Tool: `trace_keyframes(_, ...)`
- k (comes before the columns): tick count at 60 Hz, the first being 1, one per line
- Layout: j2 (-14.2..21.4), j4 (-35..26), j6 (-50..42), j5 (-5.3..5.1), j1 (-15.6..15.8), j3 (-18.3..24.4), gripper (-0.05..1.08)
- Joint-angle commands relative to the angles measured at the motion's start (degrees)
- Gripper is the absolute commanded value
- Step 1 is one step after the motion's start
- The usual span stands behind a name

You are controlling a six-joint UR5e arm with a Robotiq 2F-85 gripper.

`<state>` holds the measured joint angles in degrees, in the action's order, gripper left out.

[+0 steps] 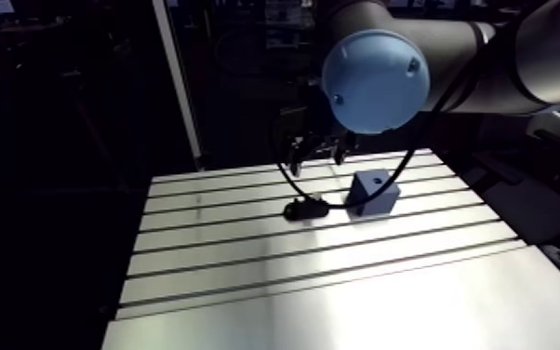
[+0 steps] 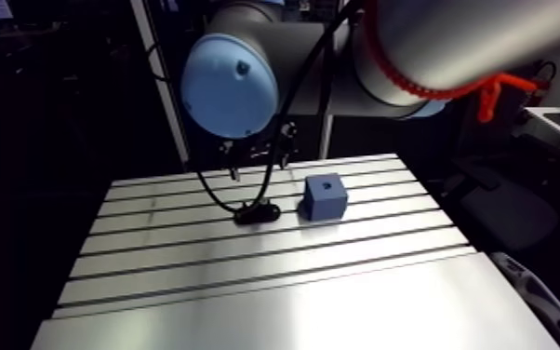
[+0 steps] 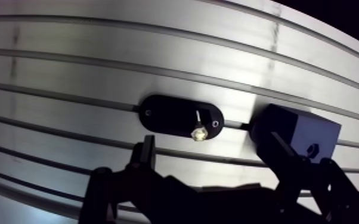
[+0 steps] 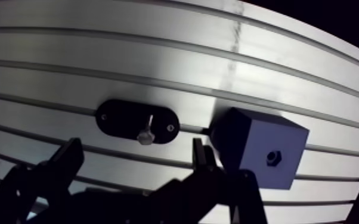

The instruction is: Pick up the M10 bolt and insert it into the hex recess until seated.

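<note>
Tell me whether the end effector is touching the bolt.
Apart. The wrist view shows the bolt standing in its black holder, clear of both open fingers of the end effector.

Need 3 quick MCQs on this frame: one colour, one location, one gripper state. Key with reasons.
1. The block with the hex recess is:
A red
B blue
C grey

2. The M10 bolt is:
A standing in the black oval holder
B seated in the hex recess
C between the fingers of the gripper

3. The gripper is:
A shut on the bolt
B shut on the block
C open, holding nothing

Key:
1 B: both arm views show the block as blue.
2 A: the wrist view shows the bolt upright in the holder, beside the block, and the recess is empty.
3 C: the wrist view shows the fingers spread wide with nothing between them.
</note>
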<state>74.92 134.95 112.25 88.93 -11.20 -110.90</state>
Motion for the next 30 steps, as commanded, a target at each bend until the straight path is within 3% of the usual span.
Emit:
trace_keyframes(1, -0.4, 0.4, 1.2, -0.03, 0.1, -0.6, 0.01)
trace_keyframes(30, -1.0, 3.4, -0.4, 0.14, 0.1, -2.8, 0.02)
